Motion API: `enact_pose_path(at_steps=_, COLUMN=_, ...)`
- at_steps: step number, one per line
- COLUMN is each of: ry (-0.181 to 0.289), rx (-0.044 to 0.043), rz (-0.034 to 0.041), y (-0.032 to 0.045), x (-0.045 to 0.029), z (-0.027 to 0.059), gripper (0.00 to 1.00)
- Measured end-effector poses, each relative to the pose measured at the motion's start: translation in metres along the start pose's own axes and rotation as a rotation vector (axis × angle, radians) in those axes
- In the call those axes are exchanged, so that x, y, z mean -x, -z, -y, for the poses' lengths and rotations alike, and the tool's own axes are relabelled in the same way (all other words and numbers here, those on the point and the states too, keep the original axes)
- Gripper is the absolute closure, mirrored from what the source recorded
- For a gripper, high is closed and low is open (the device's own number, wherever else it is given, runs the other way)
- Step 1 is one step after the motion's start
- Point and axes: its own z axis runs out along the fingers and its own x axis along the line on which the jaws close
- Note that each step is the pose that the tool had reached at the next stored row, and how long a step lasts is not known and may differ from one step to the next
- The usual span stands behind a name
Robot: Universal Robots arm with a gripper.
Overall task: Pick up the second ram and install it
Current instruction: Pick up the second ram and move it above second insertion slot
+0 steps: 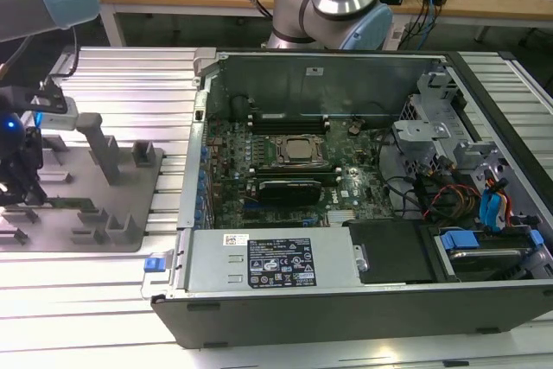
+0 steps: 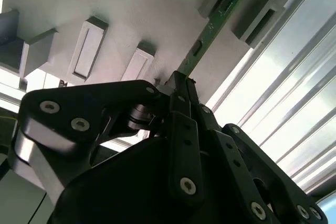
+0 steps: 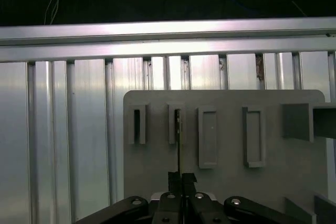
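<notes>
In the exterior view, the black two-fingered gripper (image 1: pixel 19 181) hangs low over a flat grey plastic fixture plate (image 1: pixel 130 222) that rests on the ribbed aluminium table (image 1: pixel 112 92). The second ram (image 1: pixel 73 203), a long, narrow green circuit-board stick, is held above the plate, running out from the gripper's fingers toward the exterior view's right. Well apart from the gripper on that same side stands the open black computer case (image 1: pixel 346 300), its green motherboard (image 1: pixel 294 170) exposed.

In the second wrist view, the gripper (image 2: pixel 181 83) is clenched. Its black fingertips (image 2: pixel 184 103) meet on the near end of the second ram (image 2: pixel 207 38), one against each flat face. The stick stretches straight ahead of the fingers, and its far end is just above a slotted grey block (image 2: pixel 262 17) of the fixture plate (image 2: pixel 131 9).

In the first wrist view, the gripper (image 3: pixel 181 178) is closed down to a sliver. The second ram (image 3: pixel 178 145) appears edge-on as a thin dark line pinched between the fingertips, reaching forward over a narrow slotted grey block (image 3: pixel 173 124). Similar blocks stand on the plate (image 3: pixel 152 171) to either side of that line, and the table (image 3: pixel 63 129) lies beyond.
</notes>
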Motion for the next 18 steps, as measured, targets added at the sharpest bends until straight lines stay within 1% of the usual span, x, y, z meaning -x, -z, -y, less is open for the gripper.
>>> enact_pose_path(at_steps=6, ry=0.000, rx=-0.0019, rz=0.0001, y=0.0081, x=0.0002, z=-0.0004, gripper=0.91)
enact_pose_path(at_steps=10, ry=0.000, rx=-0.0048, rz=0.0002, y=0.0192, x=0.0006, z=-0.0009, gripper=0.91)
enact_pose_path(at_steps=12, ry=0.000, rx=-0.0072, rz=0.0003, y=0.0268, x=0.0008, z=-0.0013, gripper=0.91)
enact_pose_path(at_steps=13, ry=0.000, rx=-0.0082, rz=0.0003, y=0.0286, x=0.0009, z=-0.0013, gripper=0.91)
enact_pose_path(at_steps=18, ry=0.000, rx=-0.0106, rz=0.0005, y=0.0329, x=0.0010, z=-0.0015, gripper=0.91)
